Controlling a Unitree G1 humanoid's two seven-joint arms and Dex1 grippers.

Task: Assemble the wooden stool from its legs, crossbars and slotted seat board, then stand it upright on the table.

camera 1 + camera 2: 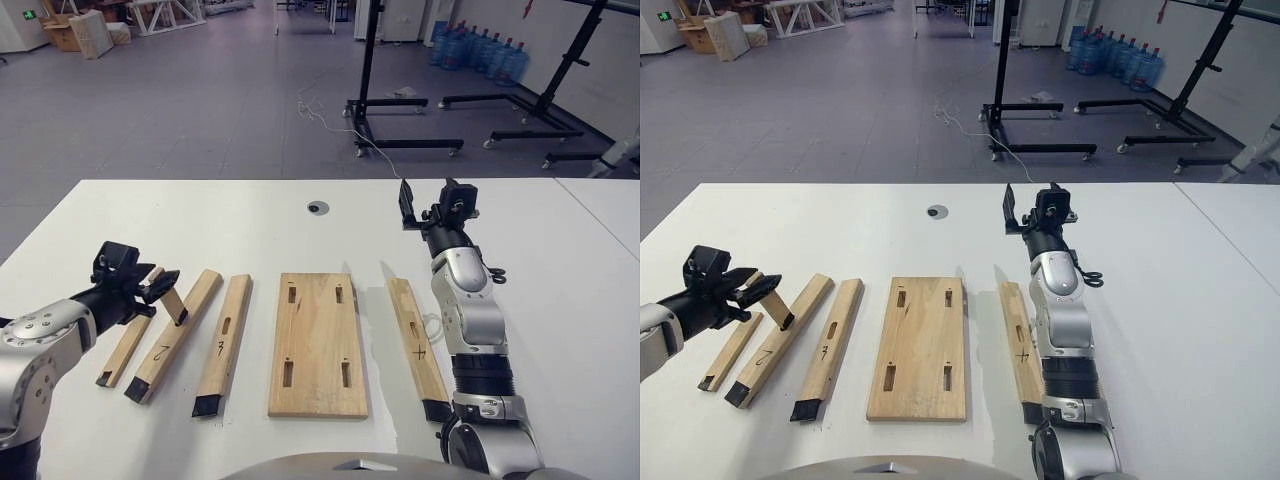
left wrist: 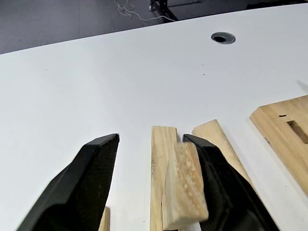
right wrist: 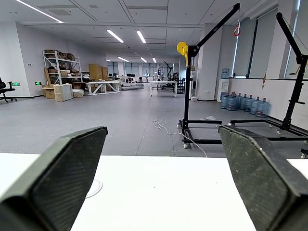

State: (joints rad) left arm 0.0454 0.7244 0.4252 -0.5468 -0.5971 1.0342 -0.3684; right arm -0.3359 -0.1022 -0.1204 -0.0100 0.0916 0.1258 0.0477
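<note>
The slotted seat board (image 1: 317,343) lies flat at the table's middle. To its right lies one long leg (image 1: 417,345). To its left lie two long legs (image 1: 225,343) (image 1: 175,333) and a shorter bar (image 1: 125,350). My left gripper (image 1: 140,280) hovers over the far ends of the left pieces, fingers apart. A short crossbar (image 1: 170,298) leans tilted against one finger (image 2: 211,183), its near end down near the legs; the crossbar (image 2: 185,187) is narrower than the finger gap. My right gripper (image 1: 432,200) is raised beyond the right leg, open and holding nothing, facing the room (image 3: 162,130).
A round cable hole (image 1: 318,208) sits in the white table (image 1: 560,300) beyond the board. Bare table stretches to the far side and to the right of my right arm. Black wheeled stands (image 1: 400,110) are on the floor past the table.
</note>
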